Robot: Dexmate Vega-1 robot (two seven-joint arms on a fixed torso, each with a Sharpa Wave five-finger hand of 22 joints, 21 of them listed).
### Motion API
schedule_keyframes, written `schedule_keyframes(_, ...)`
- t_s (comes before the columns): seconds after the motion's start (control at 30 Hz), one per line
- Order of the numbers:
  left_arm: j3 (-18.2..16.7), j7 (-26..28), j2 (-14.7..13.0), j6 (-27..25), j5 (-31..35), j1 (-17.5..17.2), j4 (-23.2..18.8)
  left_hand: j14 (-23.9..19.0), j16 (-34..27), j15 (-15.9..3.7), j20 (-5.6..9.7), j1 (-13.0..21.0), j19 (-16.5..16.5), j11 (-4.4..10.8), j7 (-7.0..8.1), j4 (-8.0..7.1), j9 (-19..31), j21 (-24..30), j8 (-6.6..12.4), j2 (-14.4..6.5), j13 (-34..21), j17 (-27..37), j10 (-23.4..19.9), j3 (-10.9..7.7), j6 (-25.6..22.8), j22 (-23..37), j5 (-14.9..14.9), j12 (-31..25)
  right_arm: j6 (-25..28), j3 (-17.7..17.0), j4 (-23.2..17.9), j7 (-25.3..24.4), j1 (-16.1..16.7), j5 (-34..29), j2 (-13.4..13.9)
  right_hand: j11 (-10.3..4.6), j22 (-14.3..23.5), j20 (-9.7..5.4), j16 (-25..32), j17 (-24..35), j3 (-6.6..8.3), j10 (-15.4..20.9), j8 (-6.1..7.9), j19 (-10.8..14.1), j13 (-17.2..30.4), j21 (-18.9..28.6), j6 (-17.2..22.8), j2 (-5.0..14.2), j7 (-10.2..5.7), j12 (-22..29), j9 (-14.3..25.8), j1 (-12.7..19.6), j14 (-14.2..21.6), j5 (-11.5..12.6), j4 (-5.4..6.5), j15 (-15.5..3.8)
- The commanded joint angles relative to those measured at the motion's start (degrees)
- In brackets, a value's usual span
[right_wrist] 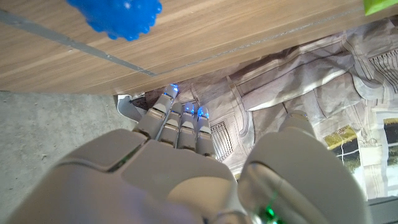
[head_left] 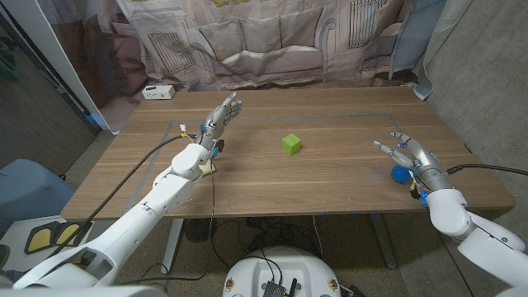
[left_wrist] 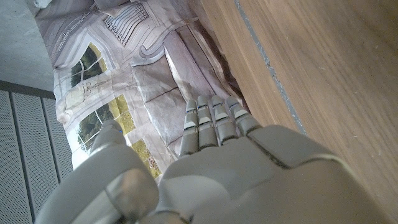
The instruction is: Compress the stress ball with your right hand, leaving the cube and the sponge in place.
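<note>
Stress ball (head_left: 399, 174), a knobbly blue one, is sitting on the table (head_left: 330, 194) in the head view, well to the right of the green cube (head_left: 290, 144) and close to the table's right front edge; the right hand (head_left: 410, 156) is hovering just beside and partly over it, fingers spread and grasping nothing; the left hand (head_left: 219, 118) is waiting on the far side of the table, left of the cube, fingers extended and holding nothing; a small white box (head_left: 157, 92) is lying at the back left corner; no sponge is recognisable.

Seen from the left wrist view, the left hand (left_wrist: 211, 168) is reaching out with straight fingers (left_wrist: 211, 121) above the table (left_wrist: 323, 68), released, with the printed curtain (left_wrist: 112, 56) beyond it.

From the right wrist view, the stress ball (right_wrist: 118, 15) is lying on the table (right_wrist: 205, 31) below the right hand (right_wrist: 180, 174), not touching it, and a sliver of the cube (right_wrist: 380, 6) is showing well apart from the ball; the hand is released.

Judging the step in hand as the final approach, doing it well is probably meaning centring the palm over the ball, closing thumb and fingers evenly round it so it is not squirting sideways off the edge, and keeping the arm well away from the cube.
</note>
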State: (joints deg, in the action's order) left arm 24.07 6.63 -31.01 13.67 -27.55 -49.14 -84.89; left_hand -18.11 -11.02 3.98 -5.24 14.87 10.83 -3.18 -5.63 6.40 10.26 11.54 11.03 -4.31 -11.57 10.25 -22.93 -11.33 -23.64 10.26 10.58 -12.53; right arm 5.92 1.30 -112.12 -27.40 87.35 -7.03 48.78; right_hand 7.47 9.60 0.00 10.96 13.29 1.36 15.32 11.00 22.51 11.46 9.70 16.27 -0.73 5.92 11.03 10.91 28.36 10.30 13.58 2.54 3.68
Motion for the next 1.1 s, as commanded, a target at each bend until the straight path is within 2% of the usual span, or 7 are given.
schedule_keyframes(0.03, -0.49, -0.47, -1.37, -0.47, -0.06, -0.91, -1.77, -0.38, 0.12, -0.11, 0.11, 0.27, 0.20, -0.16, -0.19, 0.05, 0.30, -0.06, 0.01, -0.53, -0.22, 0.10, -0.03, -0.38, -0.29, 0.08, -0.04, 0.13, -5.83, 3.84, 3.35, -0.13, -5.78, 1.64, -2.57, 0.15, 0.07, 0.04, -0.16, 0.15, -0.04, -0.07, 0.01, -0.30, -0.01, 0.48, -0.30, 0.21, 0.01, -0.11, 0.14, -0.08, -0.10, 0.31, 0.00, 0.02)
schedule_keyframes(0.33, -0.57, -1.73, -1.69, -0.68, -1.00, -1.06, -1.54, 0.31, 0.38, -0.05, 0.30, 0.31, 0.33, -0.19, -0.12, 0.11, 0.30, -0.03, -0.04, -0.48, -0.21, 0.09, 0.05, -0.41, -0.18, 0.07, -0.06, 0.16, -9.57, 6.93, 6.50, 0.69, -10.05, 4.61, -4.58, 0.26, 0.07, 0.02, -0.11, 0.07, -0.02, -0.15, 0.04, -0.44, -0.01, 0.54, -0.32, 0.29, 0.04, -0.07, 0.13, -0.09, -0.23, 0.35, -0.03, 0.06)
schedule_keyframes(0.4, -0.63, -2.35, -1.70, -0.45, -1.48, -1.15, -1.24, 0.39, 0.40, -0.06, 0.32, 0.33, 0.31, -0.24, -0.16, 0.13, 0.30, -0.04, -0.11, -0.47, -0.21, 0.09, 0.26, -0.42, 0.02, 0.07, -0.06, 0.24, -12.21, 7.77, 8.25, 0.98, -11.47, 6.61, -6.11, 0.23, 0.07, 0.04, -0.12, 0.05, -0.01, -0.20, 0.02, -0.42, -0.01, 0.58, -0.39, 0.32, 0.11, -0.07, 0.13, -0.08, -0.31, 0.37, -0.05, 0.00)
schedule_keyframes(0.5, -0.72, -3.03, -1.53, 0.31, -2.01, -1.33, -0.95, 0.41, 0.37, -0.11, 0.29, 0.35, 0.28, -0.39, 0.09, 0.16, 0.30, -0.06, -0.32, -0.44, -0.21, 0.09, 0.51, -0.44, 0.60, 0.07, -0.07, 0.34, -13.99, 8.76, 9.37, 1.41, -12.70, 7.54, -6.71, 0.21, 0.07, 0.05, -0.07, 0.02, 0.01, -0.20, 0.02, -0.41, -0.01, 0.62, -0.41, 0.35, 0.06, -0.04, 0.12, -0.07, -0.28, 0.39, -0.06, 0.01)
schedule_keyframes(0.87, -0.42, -7.36, 0.44, 5.04, -4.42, -1.31, 1.79, 0.41, 0.31, 0.01, 0.21, 0.36, 0.22, -0.61, 0.06, 0.21, 0.29, -0.10, -0.35, -0.39, -0.22, 0.10, 0.70, -0.45, 0.92, 0.06, -0.09, 0.38, -18.13, 11.77, 11.40, 2.47, -15.61, 10.50, -8.90, 0.40, 0.06, 0.17, 0.08, -0.09, -0.04, -0.24, 0.05, -0.33, -0.02, 0.75, -0.46, 0.35, 0.36, 0.03, 0.11, -0.15, -0.16, 0.41, -0.10, 0.26)
schedule_keyframes(0.97, -0.65, -8.44, 0.32, 5.58, -5.21, -1.43, 2.02, 0.44, 0.31, 0.01, 0.15, 0.35, 0.18, -0.56, 0.12, 0.21, 0.29, -0.11, -0.32, -0.38, -0.22, 0.10, 0.63, -0.46, 0.93, 0.06, -0.09, 0.34, -19.55, 12.42, 11.88, 3.48, -16.26, 11.88, -9.39, 0.39, 0.06, 0.22, 0.13, -0.18, -0.09, -0.06, 0.62, -0.38, -0.02, 0.81, 0.92, 0.33, 0.35, 0.16, 0.13, -0.24, -0.21, 0.43, -0.13, 0.25)
schedule_keyframes(1.1, -1.62, -7.54, 0.88, 6.35, -6.54, -2.76, 1.20, 1.15, 0.55, -0.27, 0.20, 0.35, 0.07, -0.46, 0.09, 0.23, 0.29, -0.16, -0.32, -0.37, -0.21, 0.10, 0.83, -0.47, 1.01, 0.06, -0.09, 0.41, -21.21, 13.18, 12.19, 3.69, -16.67, 12.71, -10.26, 0.31, 0.07, 0.28, 0.16, -0.19, -0.13, 0.02, 0.57, -0.41, -0.03, 0.82, 0.83, 0.36, 0.19, 0.21, 0.14, -0.36, -0.23, 0.43, -0.09, 0.12)
